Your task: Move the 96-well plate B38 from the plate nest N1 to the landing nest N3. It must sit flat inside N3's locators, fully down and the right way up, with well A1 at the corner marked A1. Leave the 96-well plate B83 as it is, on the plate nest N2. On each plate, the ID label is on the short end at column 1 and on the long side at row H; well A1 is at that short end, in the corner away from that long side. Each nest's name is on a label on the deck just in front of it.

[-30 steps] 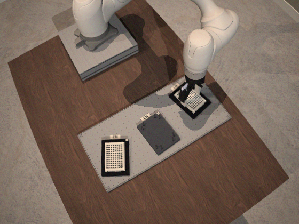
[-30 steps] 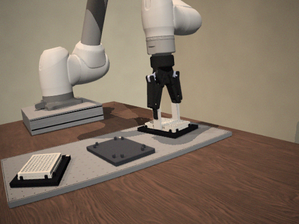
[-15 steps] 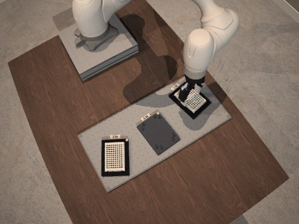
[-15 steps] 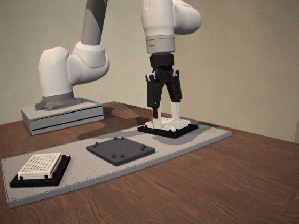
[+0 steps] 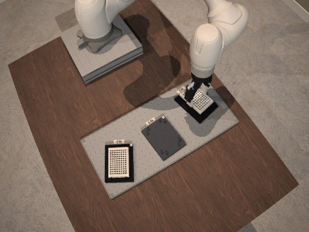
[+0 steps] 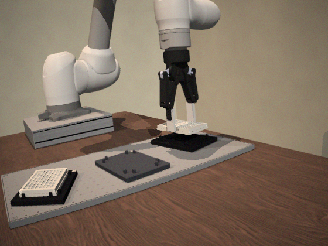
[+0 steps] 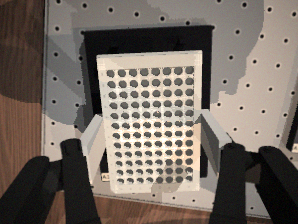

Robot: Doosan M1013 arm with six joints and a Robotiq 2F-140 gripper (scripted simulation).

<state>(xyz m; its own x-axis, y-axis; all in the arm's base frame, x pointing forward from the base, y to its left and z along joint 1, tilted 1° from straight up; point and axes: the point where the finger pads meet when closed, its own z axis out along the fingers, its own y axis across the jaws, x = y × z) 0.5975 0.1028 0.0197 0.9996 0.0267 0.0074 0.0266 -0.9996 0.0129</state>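
My gripper [image 6: 182, 118] is shut on the white 96-well plate B38 [image 6: 182, 126], pinching its two long sides, and holds it level a little above the black nest N1 [image 6: 184, 141]. The plate also shows in the wrist view [image 7: 150, 127] between my fingers, over N1 [image 7: 150, 45], and from above [image 5: 201, 101]. The dark grey landing nest N3 [image 5: 163, 136] with small locator pins stands empty in the middle of the deck, also in the side view [image 6: 132, 165]. Plate B83 [image 5: 118, 162] sits on the black nest N2 at the left end.
The nests stand on a grey perforated deck [image 5: 160, 138] on a wooden table. The arm's base sits on a grey block [image 5: 102, 52] at the back left. Small name labels lie beside each nest.
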